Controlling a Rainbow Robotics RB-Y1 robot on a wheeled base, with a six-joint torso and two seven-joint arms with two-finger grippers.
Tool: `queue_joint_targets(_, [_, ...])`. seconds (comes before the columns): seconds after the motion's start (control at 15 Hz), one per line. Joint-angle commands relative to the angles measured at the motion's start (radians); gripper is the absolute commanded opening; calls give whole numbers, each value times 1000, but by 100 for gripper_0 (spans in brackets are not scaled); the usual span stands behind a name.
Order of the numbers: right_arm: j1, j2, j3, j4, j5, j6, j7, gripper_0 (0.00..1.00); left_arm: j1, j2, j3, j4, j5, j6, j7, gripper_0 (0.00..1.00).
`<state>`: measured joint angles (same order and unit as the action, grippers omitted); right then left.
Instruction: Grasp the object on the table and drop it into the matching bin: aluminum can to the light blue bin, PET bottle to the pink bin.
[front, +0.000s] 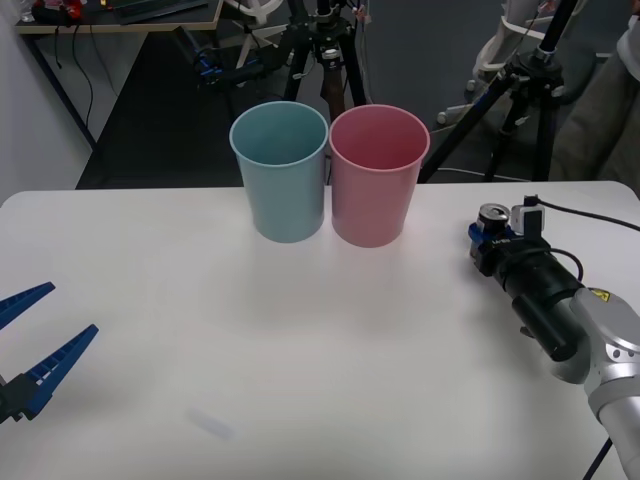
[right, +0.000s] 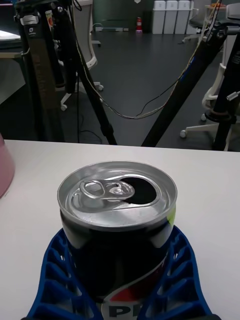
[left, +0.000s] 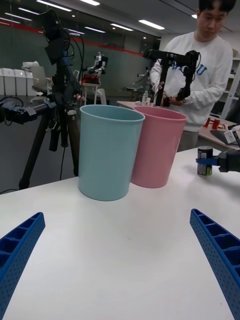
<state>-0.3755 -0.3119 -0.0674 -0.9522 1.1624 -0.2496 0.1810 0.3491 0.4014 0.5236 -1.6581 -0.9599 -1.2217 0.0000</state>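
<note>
The aluminum can (front: 491, 214), dark grey with a silver opened lid, stands upright on the white table (front: 300, 340) at the right, well right of the pink bin (front: 372, 185). My right gripper (front: 488, 230) is shut on the can, its blue ribbed fingers (right: 55, 270) curving around both sides of the can (right: 117, 200) below the lid. The light blue bin (front: 285, 180) stands touching the pink bin's left side at the table's back centre. My left gripper (front: 72, 308) hangs open and holding nothing high above the table at the front left, facing both bins (left: 107, 155) and the far can (left: 204, 161).
Black tripods (front: 520, 90) and cables stand on the floor just behind the table's back edge. The right arm's thick black and silver forearm (front: 560, 310) lies over the table's right side. An edge of the pink bin (right: 4, 170) shows beside the can.
</note>
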Motion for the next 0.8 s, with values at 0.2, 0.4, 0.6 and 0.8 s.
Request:
queue_joint_targets(0.2, [44,-3,-17,-74,-10,-42,5,0,0,0,0,0,0,0,0,100])
queue_joint_targets(0.4, [141,-13,-17,-235,-12,-45,-5,0,0,0,0,0,0,0,0,100])
queue_joint_targets(0.6, [259,-21,-17,-422,-50,-74,-17,0,0,0,0,0,0,0,0,100])
queue_joint_targets(0.8, [383,-36,-19,-606,-102,-117,-40,0,0,0,0,0,0,0,0,100])
